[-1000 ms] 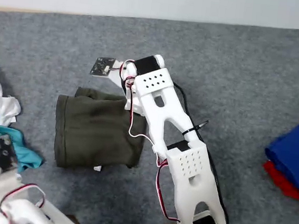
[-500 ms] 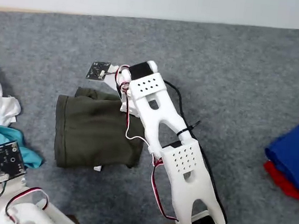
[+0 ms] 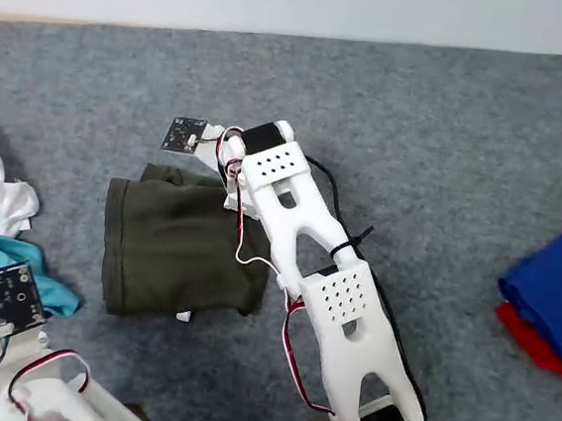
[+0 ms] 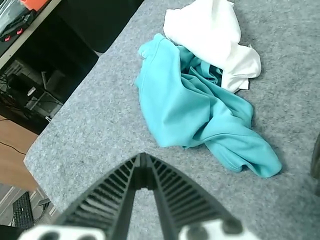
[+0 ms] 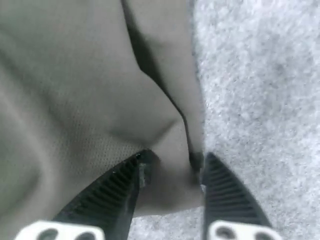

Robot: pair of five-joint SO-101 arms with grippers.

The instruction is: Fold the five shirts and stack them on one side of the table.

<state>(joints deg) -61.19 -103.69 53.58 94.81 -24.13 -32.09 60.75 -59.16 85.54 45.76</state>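
Currently, on the gray felt table [image 3: 447, 137], a little toward 9 o'clock from centre: folded olive shirt [image 3: 182, 251], lying flat. At its 1 o'clock corner, right gripper [image 5: 172, 160], jaws apart, low over the cloth, with the shirt's edge between them. At the 9 o'clock edge, crumpled teal shirt [image 4: 200, 110], touching a white shirt [image 4: 210, 35]. Near 7 o'clock, left gripper [image 4: 144, 159], jaws pressed together, holding nothing, above bare felt. At the 3 o'clock edge, blue shirt [image 3: 553, 281], lying over a red shirt [image 3: 532, 339].
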